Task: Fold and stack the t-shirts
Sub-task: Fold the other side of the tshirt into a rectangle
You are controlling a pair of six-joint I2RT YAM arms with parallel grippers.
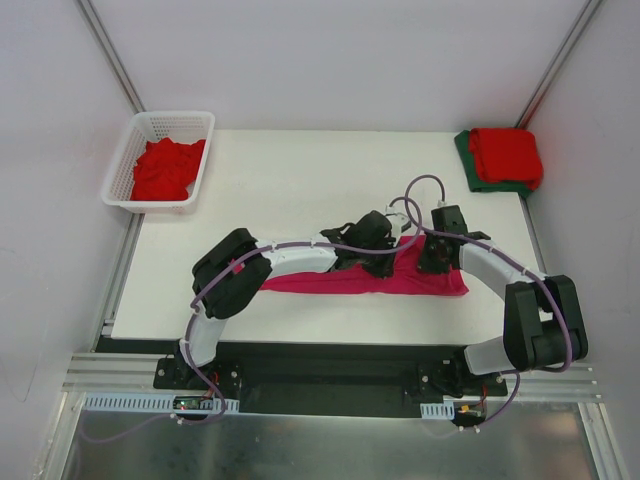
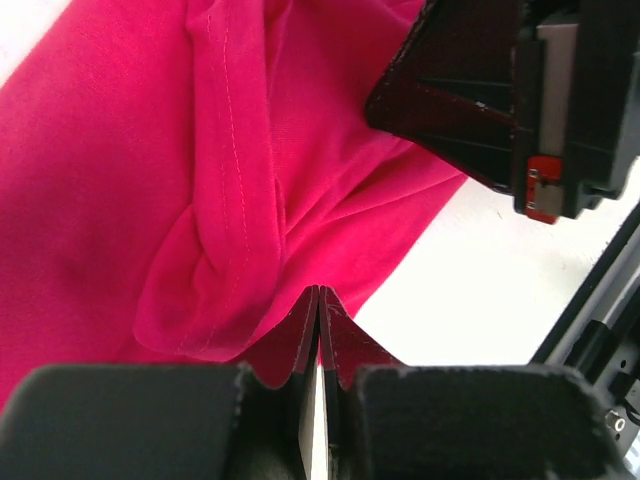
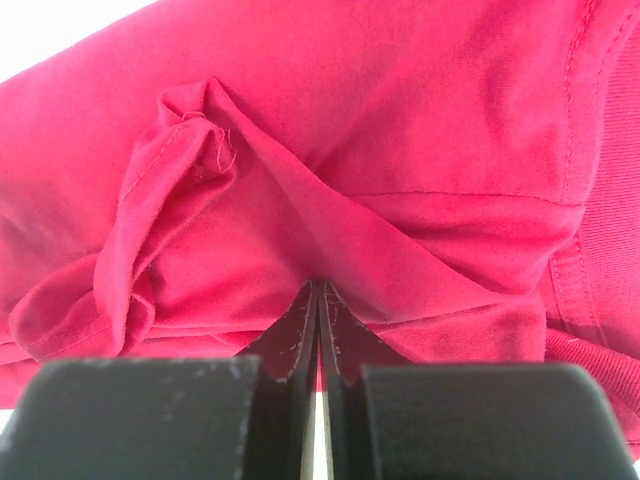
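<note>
Two claws, left claw [image 2: 318, 293] and right claw [image 3: 318, 286], shut and empty over magenta t-shirt [image 1: 410, 276]

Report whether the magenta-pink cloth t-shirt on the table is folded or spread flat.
Partly folded: the magenta-pink cloth t-shirt lies as a narrow strip, with overlapping layers and bunched cloth in both wrist views.

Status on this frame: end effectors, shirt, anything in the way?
Left end effector shut and empty over magenta t-shirt. Right end effector shut and empty over it too. Shirt bunched in a long strip. Nothing blocking.
</note>
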